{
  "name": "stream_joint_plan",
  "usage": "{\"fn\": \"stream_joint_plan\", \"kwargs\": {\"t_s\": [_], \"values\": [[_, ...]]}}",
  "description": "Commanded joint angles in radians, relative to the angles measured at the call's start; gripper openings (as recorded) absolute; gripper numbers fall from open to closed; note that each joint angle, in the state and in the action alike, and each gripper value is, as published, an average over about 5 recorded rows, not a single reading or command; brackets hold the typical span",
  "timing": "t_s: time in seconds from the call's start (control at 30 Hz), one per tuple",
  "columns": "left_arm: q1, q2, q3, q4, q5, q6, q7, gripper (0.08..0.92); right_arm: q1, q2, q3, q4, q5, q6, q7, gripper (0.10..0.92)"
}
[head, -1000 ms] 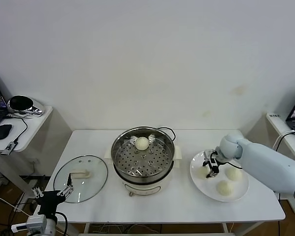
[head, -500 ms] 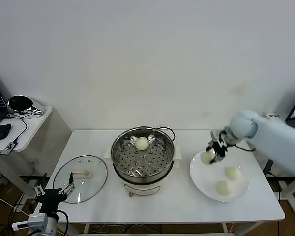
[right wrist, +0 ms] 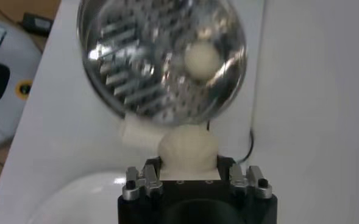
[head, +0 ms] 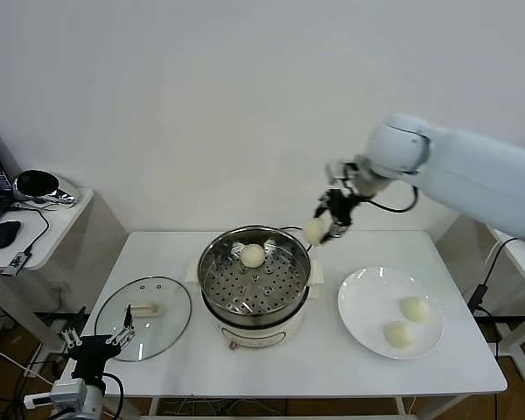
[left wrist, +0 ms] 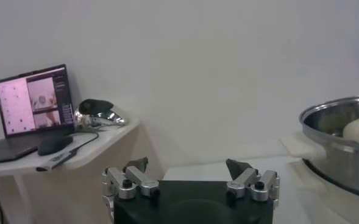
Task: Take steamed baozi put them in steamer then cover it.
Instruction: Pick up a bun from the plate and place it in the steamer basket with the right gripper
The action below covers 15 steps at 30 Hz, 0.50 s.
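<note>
carrying a steamed baozi [head: 316,230] through the air now, pinched between the fingers of the right gripper [head: 329,224], where a second ago that same gripper sat low over the white plate [head: 365,304] among three buns. lifted well clear of the plate since then and swung across toward the steamer [head: 255,284], with the bun now hanging just past the pot's right rear rim, above the table [head: 315,359]. leaving two baozi [head: 414,308] behind on the plate instead of three. seen from the right wrist, clamped on the bun [right wrist: 188,148] from both sides, with the pot's perforated tray [right wrist: 136,67] farther off and one baozi [right wrist: 202,58] already lying on it. reaching out from the right side with the white forearm raised high and stretched leftward, wrist bent down so the gripper points at the pot. resting unchanged at the back of the tray, that first bun [head: 253,255]. lying flat on the table left of the steamer as before, the cover [head: 144,317], handle up. parked high above the table's front left corner, the left gripper [head: 94,339], fingers spread wide and holding nothing, close to the lid's near edge.
</note>
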Motion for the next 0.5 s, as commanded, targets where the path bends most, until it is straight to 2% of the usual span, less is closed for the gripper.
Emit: {"fn": "stream_joint_plan", "kwargs": {"t_s": [0.03, 0.5], "values": [[0.002, -0.005, -0.005, -0.003, 0.002, 0.001, 0.0, 0.823, -0.048, 0.313, -0.039, -0.151, 0.112, -0.092, 0.058, 0.577], [0.013, -0.021, -0.029, -0.032, -0.001, 0.002, 0.0, 0.823, -0.19, 0.445, -0.039, -0.261, 0.125, -0.196, 0.132, 0.577]]}}
